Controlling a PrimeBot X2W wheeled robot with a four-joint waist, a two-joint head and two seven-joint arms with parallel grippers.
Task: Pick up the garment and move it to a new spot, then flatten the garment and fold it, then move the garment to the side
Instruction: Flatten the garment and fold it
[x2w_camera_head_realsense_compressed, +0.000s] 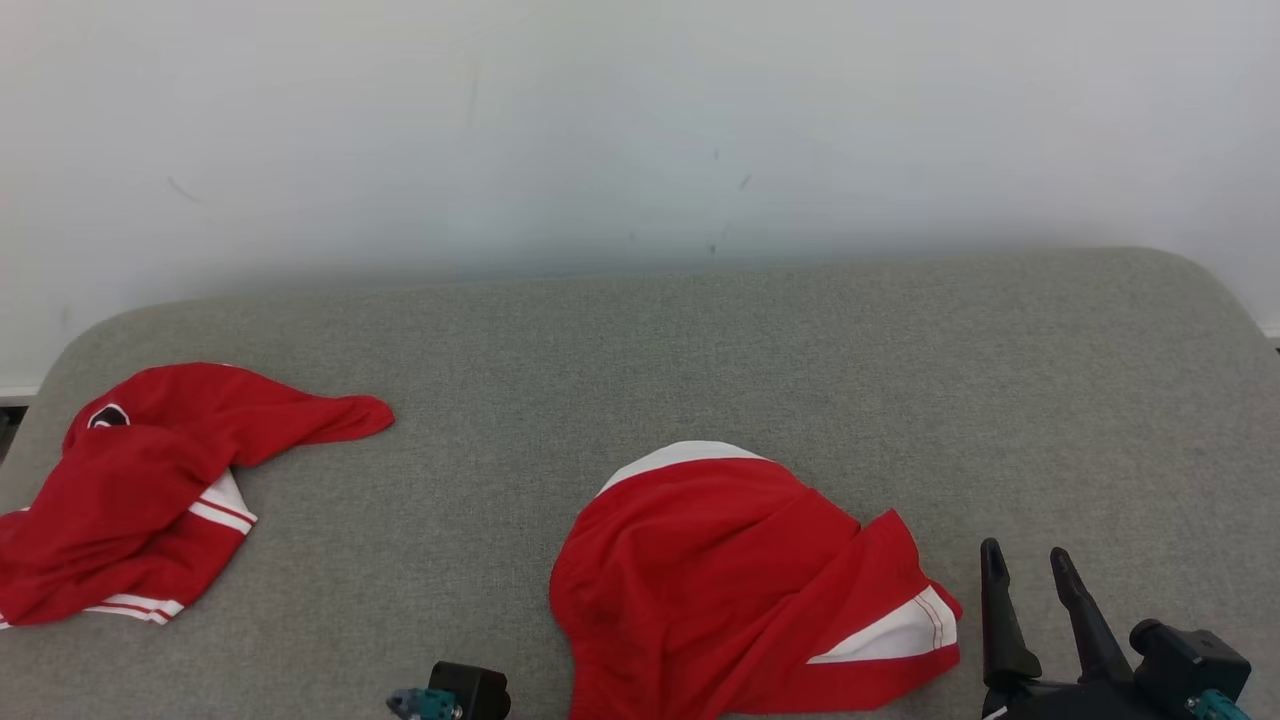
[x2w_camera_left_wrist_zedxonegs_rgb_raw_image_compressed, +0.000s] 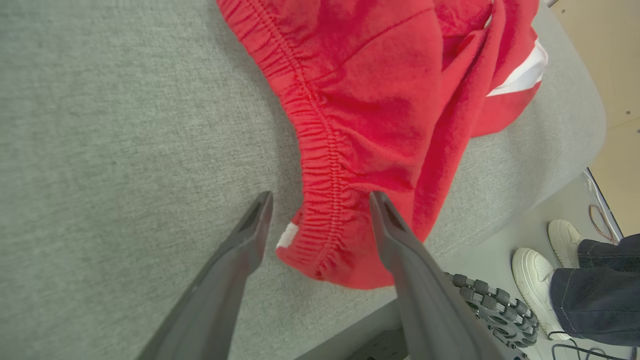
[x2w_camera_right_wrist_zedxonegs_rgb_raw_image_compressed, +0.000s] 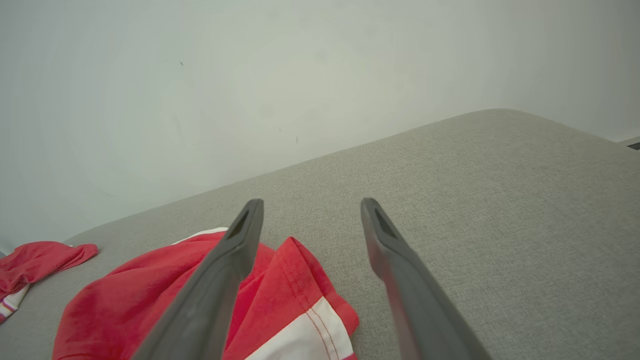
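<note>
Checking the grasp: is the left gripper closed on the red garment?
No, the left gripper is open; the red garment shows between its fingers.

3 views share the nearer garment (x2w_camera_head_realsense_compressed: 720, 580).

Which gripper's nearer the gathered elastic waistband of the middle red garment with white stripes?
Left. The left gripper straddles the gathered elastic waistband with open fingers; the right gripper, open, sits beside the white-striped hem of the red garment, away from the waistband.

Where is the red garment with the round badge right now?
The badged garment lies crumpled at the head view's left, on the grey upholstered surface, apart from the red shorts at bottom centre.
</note>
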